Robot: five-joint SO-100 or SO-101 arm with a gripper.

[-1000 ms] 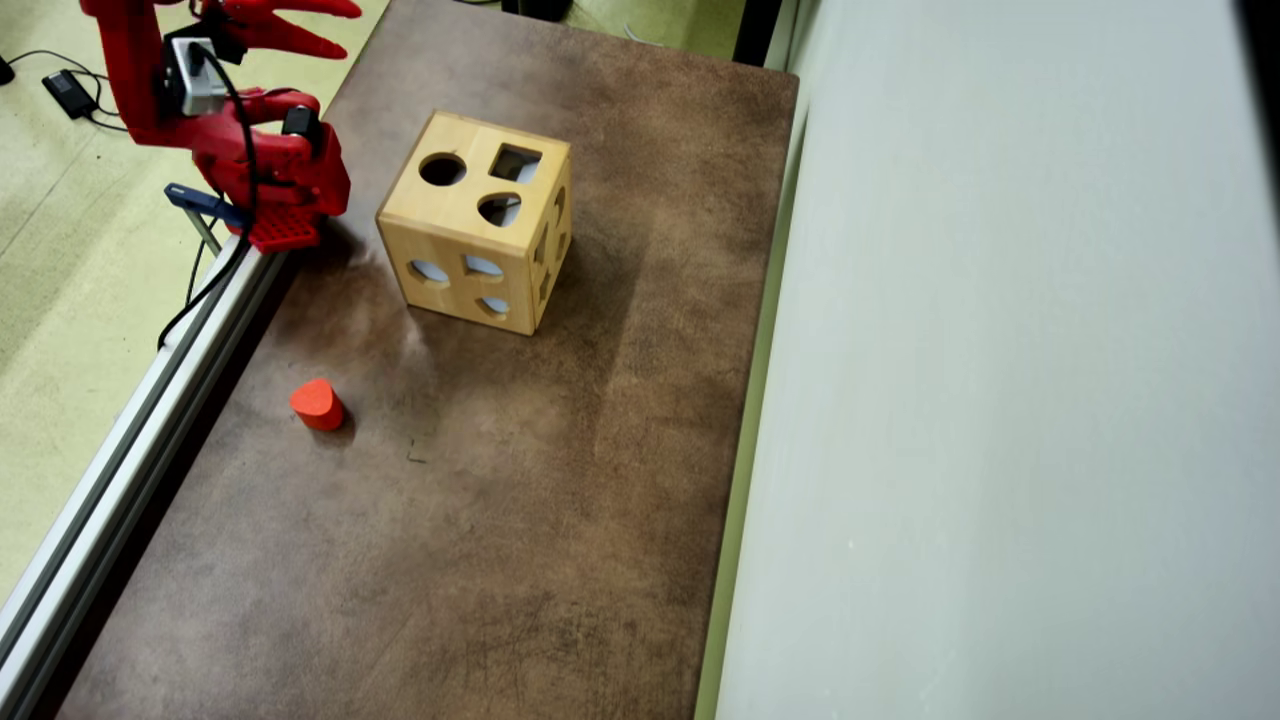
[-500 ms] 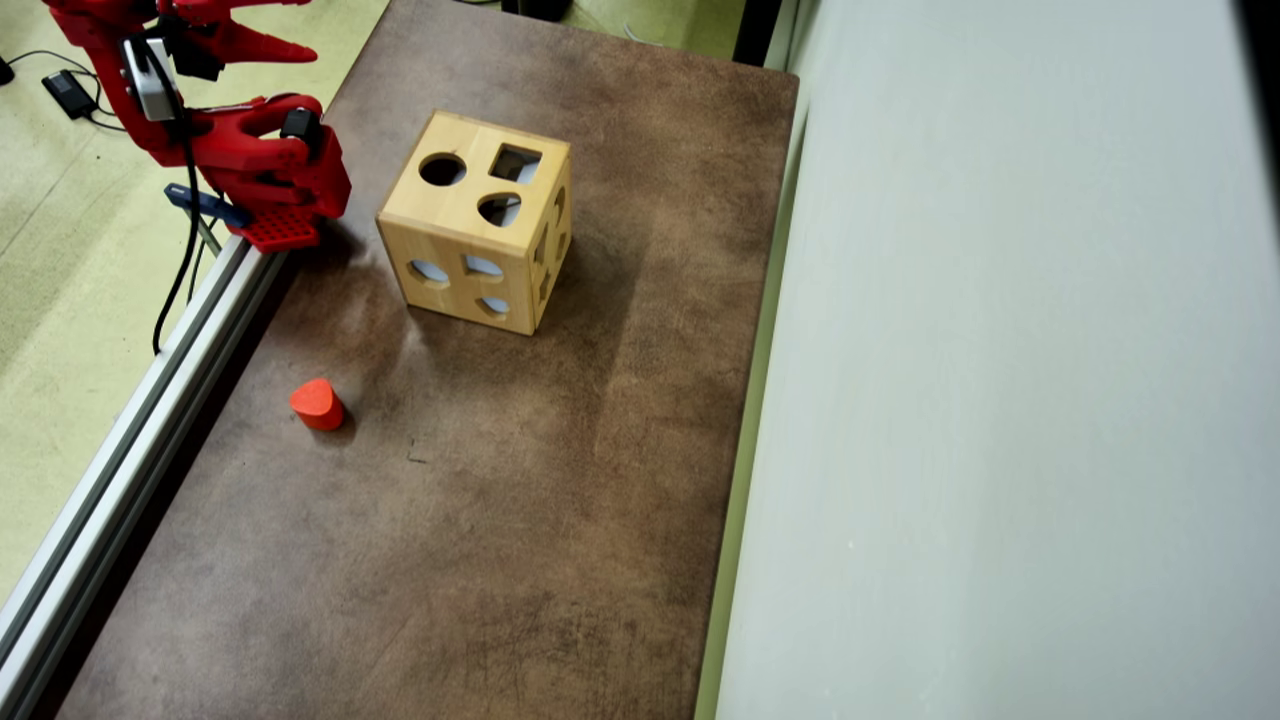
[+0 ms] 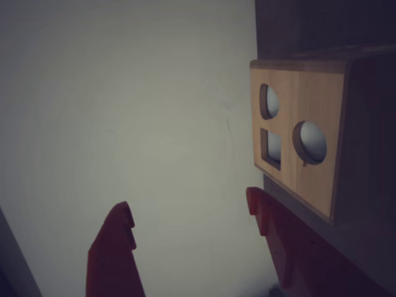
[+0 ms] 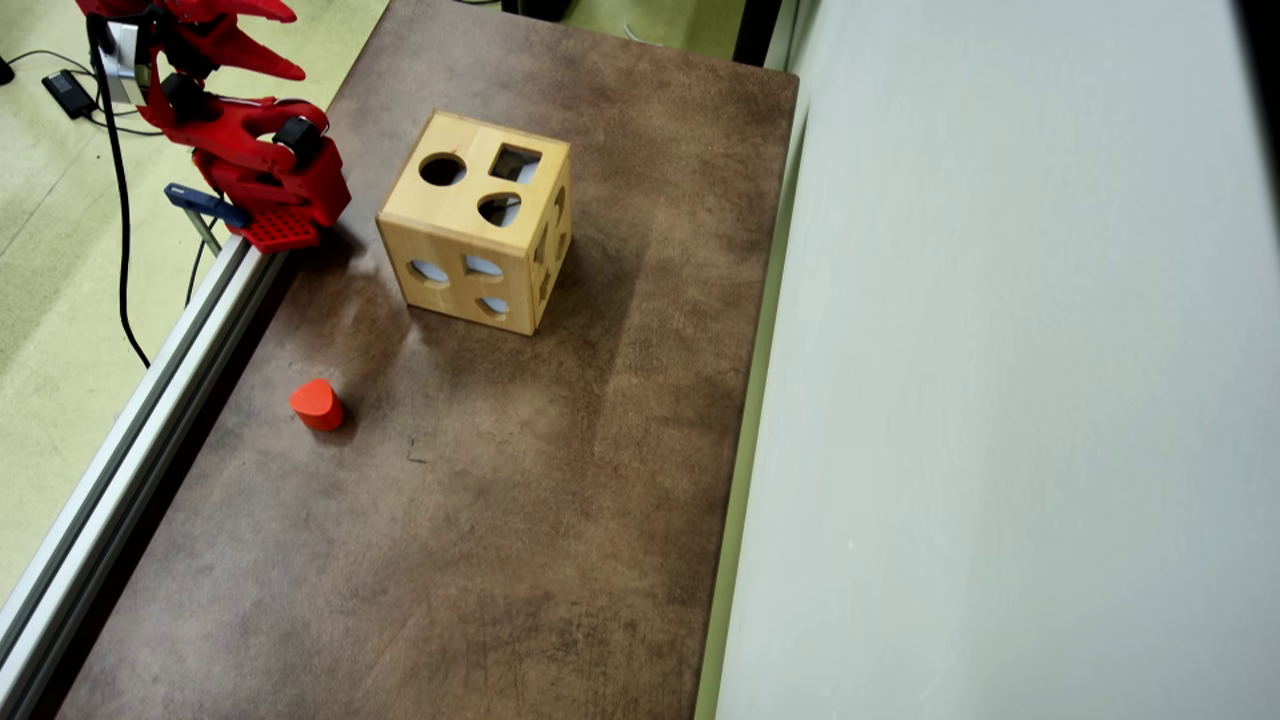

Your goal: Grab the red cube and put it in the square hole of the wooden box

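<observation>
**Tech A:** Starting with the wrist view: what did you log?

**Tech B:** You saw the gripper spread wide and empty, facing a pale wall, with the wooden box at right. No red piece showed there.

**Tech A:** And the overhead view?

**Tech B:** You found the red cube, which looked rounded, lying on the brown table, well apart from the box. The square hole faced up. I judged that the reach had not begun; next you needed to lower over the piece. No writing was legible.

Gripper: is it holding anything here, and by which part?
Nothing. The gripper is open and empty; the red block lies alone on the table.
</observation>
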